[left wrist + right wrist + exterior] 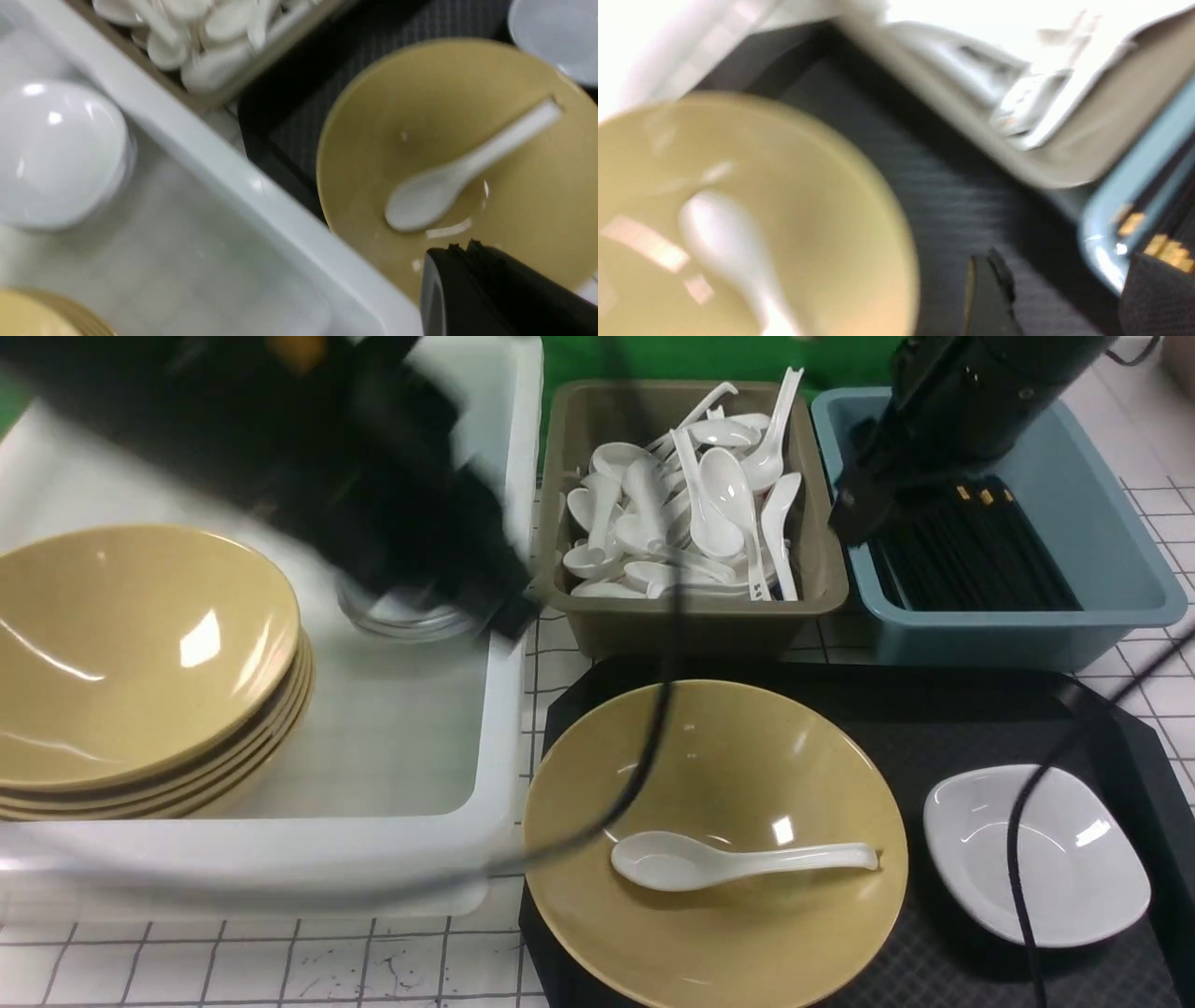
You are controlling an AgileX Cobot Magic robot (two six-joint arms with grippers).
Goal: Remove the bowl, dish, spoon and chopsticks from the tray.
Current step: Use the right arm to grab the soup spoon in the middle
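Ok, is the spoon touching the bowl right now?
Touching. The front view shows the spoon lying inside the bowl, its scoop down on the bowl's floor and its handle along the inner slope. The left wrist view agrees.

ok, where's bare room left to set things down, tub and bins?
White tub: bare floor between the stacked yellow bowls, the white dish stack and its near wall. Blue bin: bare strip right of the chopstick pile. Spoon bin: crowded.
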